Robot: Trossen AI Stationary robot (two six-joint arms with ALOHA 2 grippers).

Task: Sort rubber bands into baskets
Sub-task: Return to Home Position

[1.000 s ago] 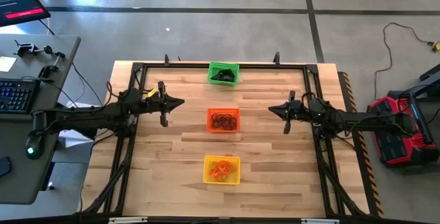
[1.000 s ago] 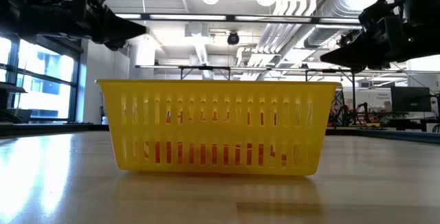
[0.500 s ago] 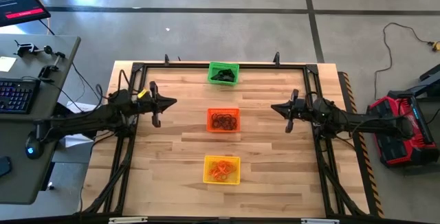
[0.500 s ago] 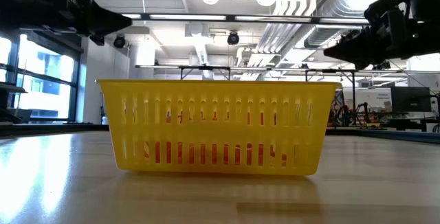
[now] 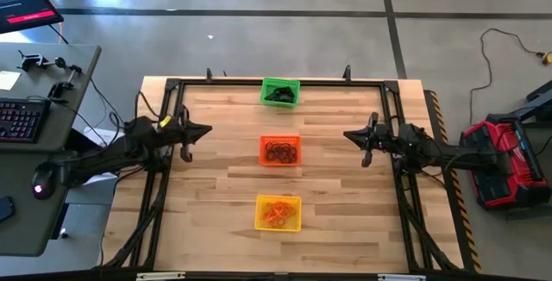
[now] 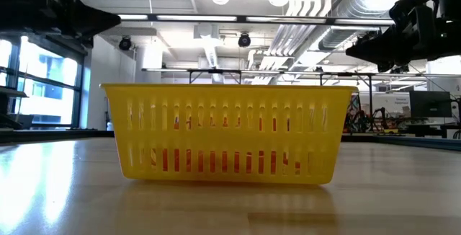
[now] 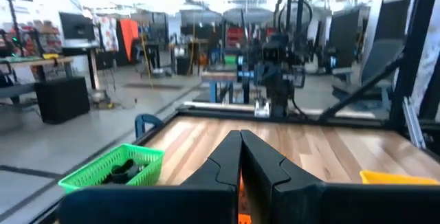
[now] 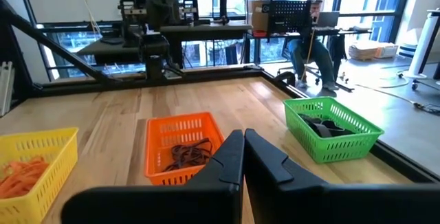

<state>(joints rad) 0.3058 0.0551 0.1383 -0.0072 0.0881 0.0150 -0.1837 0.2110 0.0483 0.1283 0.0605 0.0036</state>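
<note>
A wide wooden table (image 5: pixel 224 186) fills the middle of the room, seen from overhead.

The left arm (image 5: pixel 103 150) reaches in from one side edge and the right arm (image 5: pixel 448 152) from the other. Both are held well apart from the baskets.

Three small mesh baskets stand in a line down the table's centre. The green basket (image 5: pixel 264 91) is at the far edge, the orange basket (image 5: pixel 262 151) is in the middle, and the yellow basket (image 5: pixel 258 213) is nearest.

The left gripper (image 5: pixel 207 129) points toward the centre line. Its fingers (image 7: pixel 221 165) are pressed together with nothing between them. The right gripper (image 5: pixel 348 134) faces it from the other side, its fingers (image 8: pixel 227 159) likewise closed and empty.

Black bands (image 5: pixel 279 96) lie in the green basket, brown bands (image 5: pixel 280 152) in the orange one, and orange bands (image 5: pixel 278 213) in the yellow one.

I can make out no loose bands on the bare wood. The sorting looks finished, and all that seems left is for the arms to park.
</note>
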